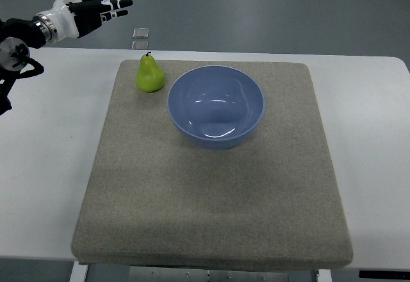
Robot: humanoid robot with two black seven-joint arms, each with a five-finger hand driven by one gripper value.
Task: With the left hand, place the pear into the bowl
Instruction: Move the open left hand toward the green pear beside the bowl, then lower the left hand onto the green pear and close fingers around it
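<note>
A green pear (150,74) stands upright on the grey mat (211,186), just left of the blue bowl (216,106). The bowl is empty and sits on the mat's far middle. My left hand (102,3) is raised at the top left, beyond the table's far edge, up and left of the pear. Its fingers are spread and hold nothing. The right arm does not show.
The mat lies on a white table (45,166). A small grey square object (141,37) lies on the floor just past the table's far edge, behind the pear.
</note>
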